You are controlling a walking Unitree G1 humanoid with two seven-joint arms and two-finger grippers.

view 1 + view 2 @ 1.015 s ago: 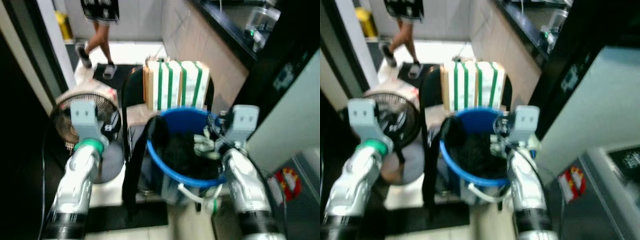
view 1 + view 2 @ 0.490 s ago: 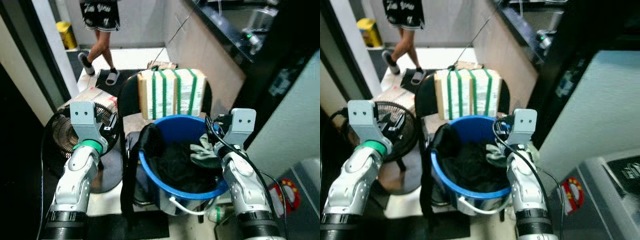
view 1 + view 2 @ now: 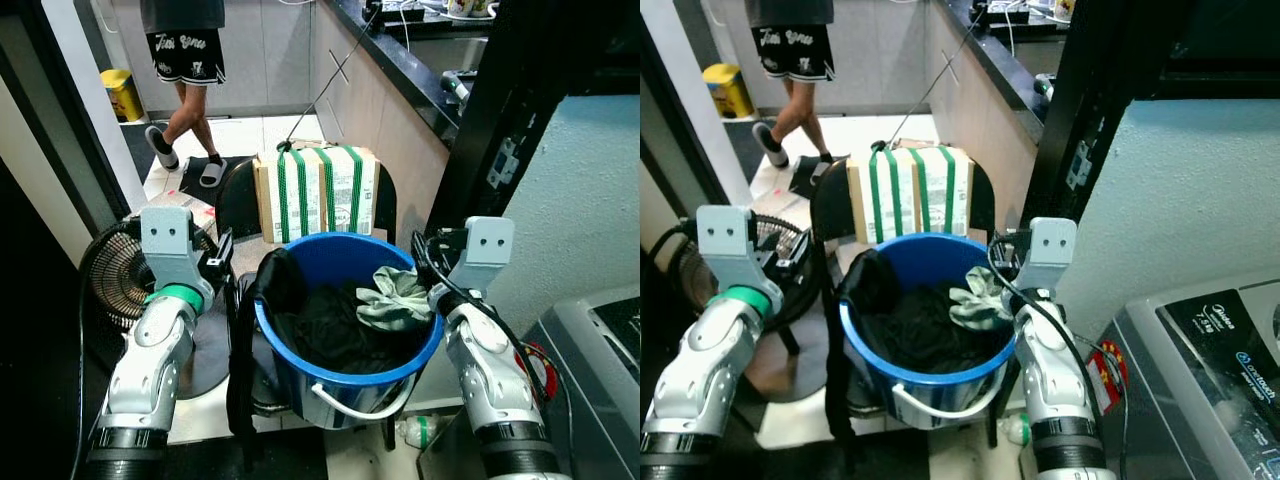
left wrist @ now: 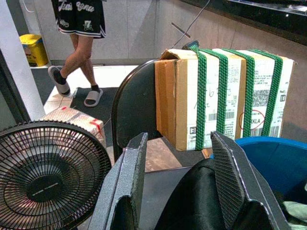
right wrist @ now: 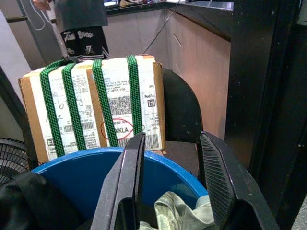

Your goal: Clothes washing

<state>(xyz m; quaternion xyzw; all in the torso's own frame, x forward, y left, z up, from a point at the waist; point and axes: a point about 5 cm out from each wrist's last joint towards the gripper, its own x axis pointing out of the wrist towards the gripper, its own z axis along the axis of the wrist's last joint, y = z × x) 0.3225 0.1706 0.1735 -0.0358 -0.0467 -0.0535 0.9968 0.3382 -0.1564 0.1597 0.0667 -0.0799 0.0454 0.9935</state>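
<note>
1. The clothes (image 3: 345,325), mostly dark cloth with one pale green piece (image 3: 392,298) at 2 o'clock in the pile, lie inside a blue bucket (image 3: 300,358) that we see in the middle of the eye views, standing on a black chair (image 3: 232,195) in front of us.
2. At 9 o'clock from the bucket we see a black fan (image 3: 112,275) on the floor, near the chair.
3. Our left gripper (image 4: 180,179) is held up just beside the bucket's 9 o'clock rim; its two fingers (image 4: 130,178) stand apart, holding nothing, with dark cloth draped over the rim showing between them.
4. At 12 o'clock from the bucket a cardboard box (image 3: 316,192) bound with green straps stands on the chair seat against the backrest, close behind the bucket.
5. Farther off at 11 o'clock a person (image 3: 184,60) in black shorts stands on the pale floor.
6. Our right gripper (image 5: 172,184) is raised at the bucket's 3 o'clock rim; its fingers (image 5: 217,178) are also apart and empty, above the pale green piece.
7. At 4 o'clock we see the grey top of a washing machine (image 3: 1200,370).
</note>
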